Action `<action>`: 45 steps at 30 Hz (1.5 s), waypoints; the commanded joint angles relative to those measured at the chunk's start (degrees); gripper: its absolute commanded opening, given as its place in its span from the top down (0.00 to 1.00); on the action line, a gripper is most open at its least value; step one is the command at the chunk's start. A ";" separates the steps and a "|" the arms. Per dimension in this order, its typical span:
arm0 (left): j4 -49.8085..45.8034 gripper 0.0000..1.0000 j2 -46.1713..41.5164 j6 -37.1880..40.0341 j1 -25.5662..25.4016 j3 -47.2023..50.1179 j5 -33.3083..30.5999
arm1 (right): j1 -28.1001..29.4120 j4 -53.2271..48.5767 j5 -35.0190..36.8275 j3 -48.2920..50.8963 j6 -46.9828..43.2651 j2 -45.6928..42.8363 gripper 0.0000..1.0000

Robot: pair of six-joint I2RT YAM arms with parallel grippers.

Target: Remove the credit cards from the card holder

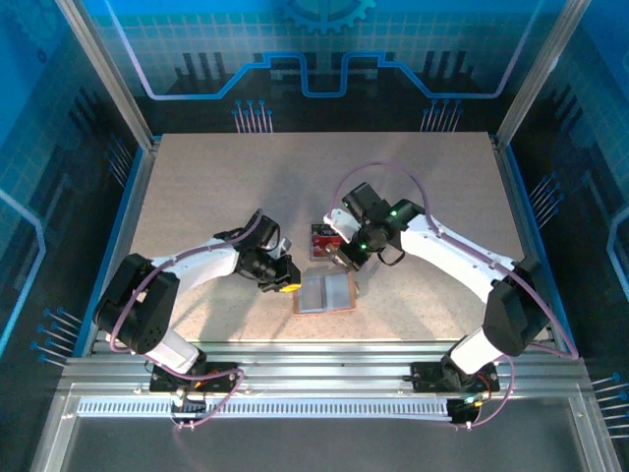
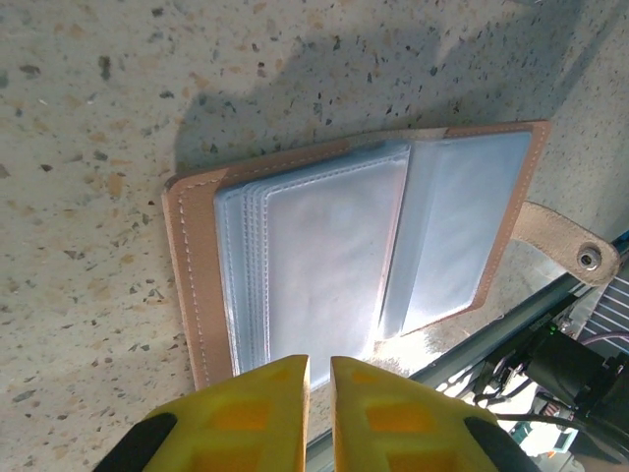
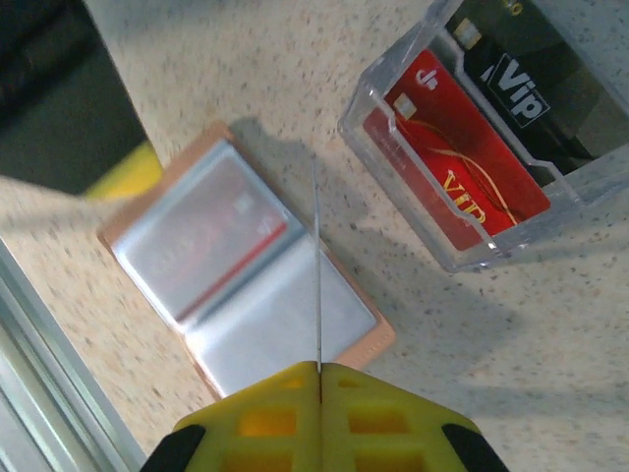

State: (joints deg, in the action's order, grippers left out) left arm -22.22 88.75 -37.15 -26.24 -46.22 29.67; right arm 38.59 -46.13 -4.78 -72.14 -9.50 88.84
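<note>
The card holder (image 1: pixel 326 293) lies open on the table, tan-brown outside with pale blue-grey sleeves (image 2: pixel 344 256), its snap tab (image 2: pixel 588 258) sticking out sideways. My right gripper (image 3: pixel 319 369) hangs above it, shut on a credit card (image 3: pixel 317 256) that I see edge-on as a thin line rising from the fingertips. A blurred reddish card (image 3: pixel 211 231) shows through one sleeve of the card holder (image 3: pixel 236 285). My left gripper (image 2: pixel 319 366) sits at the holder's left edge (image 1: pixel 285 280), its yellow fingers closed to a thin slit with nothing between them.
A clear plastic box (image 3: pixel 359 108) stands just behind the holder (image 1: pixel 321 239), holding a red card (image 3: pixel 452 167) and a black VIP card (image 3: pixel 531 79). The metal rail of the table's near edge (image 2: pixel 491 344) runs close to the holder.
</note>
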 commanded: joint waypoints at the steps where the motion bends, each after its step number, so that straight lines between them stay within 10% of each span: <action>1: -0.48 0.87 -1.37 -0.40 0.31 1.11 -0.46 | 1.88 -9.30 3.01 -2.75 -18.93 2.07 1.00; 45: -0.29 0.83 -6.53 -1.38 1.03 3.06 -2.71 | -5.98 -27.30 0.99 -48.49 -44.00 36.13 1.00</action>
State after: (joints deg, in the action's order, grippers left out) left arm -22.04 82.61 -37.60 -25.63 -43.31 26.74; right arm 33.21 -69.43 -2.39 -118.04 -52.14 122.93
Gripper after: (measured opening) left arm 0.170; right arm 0.041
